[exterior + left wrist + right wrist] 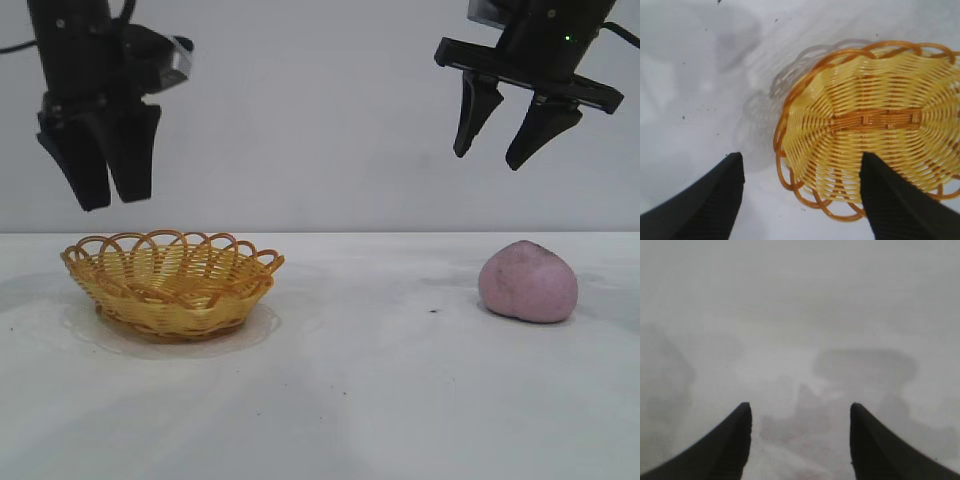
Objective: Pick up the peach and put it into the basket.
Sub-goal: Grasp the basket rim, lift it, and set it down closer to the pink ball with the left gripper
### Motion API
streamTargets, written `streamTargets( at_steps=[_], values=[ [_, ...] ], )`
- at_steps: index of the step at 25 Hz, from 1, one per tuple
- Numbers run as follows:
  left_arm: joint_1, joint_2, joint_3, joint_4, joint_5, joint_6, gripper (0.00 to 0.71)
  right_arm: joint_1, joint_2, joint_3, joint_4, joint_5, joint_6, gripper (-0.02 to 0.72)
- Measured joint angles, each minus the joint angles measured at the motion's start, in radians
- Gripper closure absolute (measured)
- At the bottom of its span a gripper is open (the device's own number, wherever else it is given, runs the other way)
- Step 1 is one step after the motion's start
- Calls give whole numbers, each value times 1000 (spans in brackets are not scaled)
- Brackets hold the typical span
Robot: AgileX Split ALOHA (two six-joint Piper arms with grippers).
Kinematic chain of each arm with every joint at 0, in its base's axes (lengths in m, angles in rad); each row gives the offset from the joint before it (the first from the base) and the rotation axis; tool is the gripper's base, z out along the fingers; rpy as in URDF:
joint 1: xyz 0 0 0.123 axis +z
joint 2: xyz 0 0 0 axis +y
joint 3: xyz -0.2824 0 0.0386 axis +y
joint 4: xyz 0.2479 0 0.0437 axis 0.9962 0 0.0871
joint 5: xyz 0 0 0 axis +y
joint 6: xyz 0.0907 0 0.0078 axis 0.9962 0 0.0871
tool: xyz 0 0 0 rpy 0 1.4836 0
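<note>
The pinkish-mauve peach (528,283) rests on the white table at the right. High above it, a little toward the middle, hangs my right gripper (488,160), open with nothing between its black fingers; in the right wrist view this gripper (800,412) faces only bare table, and the peach is out of that view. The yellow wicker basket (173,280) stands at the left. My left gripper (113,203) hovers open and empty above the basket's left rim. In the left wrist view the basket (875,125) lies beneath the left gripper (801,160), one fingertip (880,180) over its weave.
The white table (360,400) stretches bare between basket and peach, with a few dark specks (433,311). A pale wall stands behind. Both arms hang well above the tabletop.
</note>
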Motion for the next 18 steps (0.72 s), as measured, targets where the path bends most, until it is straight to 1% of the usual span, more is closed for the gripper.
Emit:
streamTargets(
  at_steps=[4,10,12,14,15,16,18],
  values=[
    [-26,60,-49,63,4,-2,276,0,0,0,0,0,-14,333],
    [-32,128,-110,75,4,-24,276,0,0,0,0,0,-22,333],
    [-32,147,-111,77,4,-30,377,0,0,0,0,0,-22,333],
    [-32,156,-111,77,7,-30,541,0,0,0,0,0,-22,333],
    [-32,159,-112,77,14,-30,598,0,0,0,0,0,-22,333],
    [-32,159,-112,77,20,-40,633,0,0,0,0,0,-22,333],
    [-32,159,-114,73,22,-81,638,0,0,0,0,0,-22,333]
  ],
)
